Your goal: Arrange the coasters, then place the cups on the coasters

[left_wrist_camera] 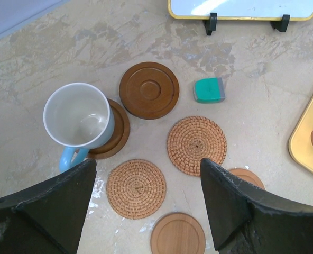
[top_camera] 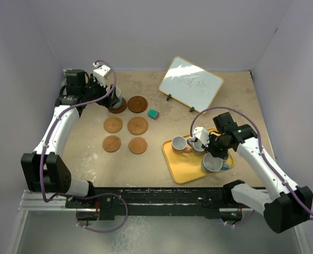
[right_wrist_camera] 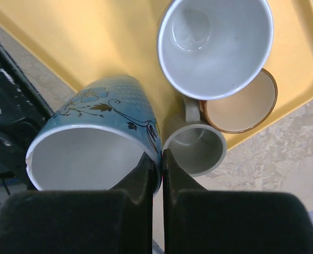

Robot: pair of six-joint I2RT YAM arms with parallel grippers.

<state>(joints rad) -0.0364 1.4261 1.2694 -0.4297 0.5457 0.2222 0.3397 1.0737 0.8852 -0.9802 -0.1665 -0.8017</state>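
A light blue cup [left_wrist_camera: 80, 116] stands upright on a dark brown coaster [left_wrist_camera: 117, 132] at the back left [top_camera: 116, 98]. My left gripper [left_wrist_camera: 148, 169] hangs open above the coasters beside it, holding nothing. A second dark coaster [left_wrist_camera: 149, 90], two woven ones [left_wrist_camera: 196, 145] [left_wrist_camera: 136, 188] and two pale wooden ones [left_wrist_camera: 177, 233] [left_wrist_camera: 246, 177] lie flat in rows. On the yellow tray [top_camera: 184, 170], my right gripper [right_wrist_camera: 159, 156] is shut on the rim of a blue floral cup [right_wrist_camera: 93, 143], one finger inside and one outside. A grey cup [right_wrist_camera: 196, 148], a white-lined cup [right_wrist_camera: 214, 47] and an orange-tan cup [right_wrist_camera: 241, 103] crowd next to it.
A small teal block [top_camera: 154, 114] sits right of the dark coasters. A whiteboard [top_camera: 191, 83] on black feet leans at the back. A pinkish cup [top_camera: 180, 144] stands at the tray's left end. Walls close in the table on three sides.
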